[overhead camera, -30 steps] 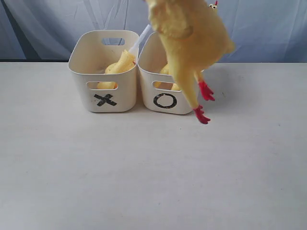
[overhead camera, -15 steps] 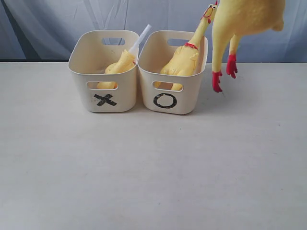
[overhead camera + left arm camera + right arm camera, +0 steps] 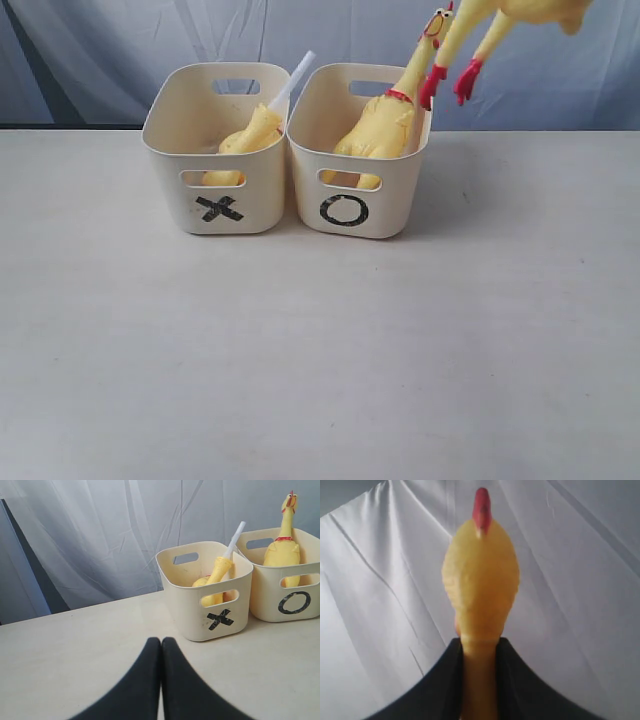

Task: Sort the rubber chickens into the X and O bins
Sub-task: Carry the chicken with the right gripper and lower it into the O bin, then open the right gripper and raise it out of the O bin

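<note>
Both jaws of the left tool [image 3: 161, 680] press together, empty, over the desk [image 3: 60, 650]. In the X bin [image 3: 170, 190] lies the first chicken [image 3: 252, 133], in the O bin [image 3: 400, 195] the second chicken [image 3: 378, 128]. Above-right of that bin, the right tool [image 3: 480, 660] clamps the third chicken [image 3: 520, 10] by the neck, feet slanting down toward that rim.

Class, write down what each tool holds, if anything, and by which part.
The right tool clamps a rubber chicken by its thin neck, just below the head. The left tool is shut on nothing.

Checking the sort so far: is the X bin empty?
No, a yellow rubber chicken sits inside the X bin, leaning toward the neighbouring bin.
</note>
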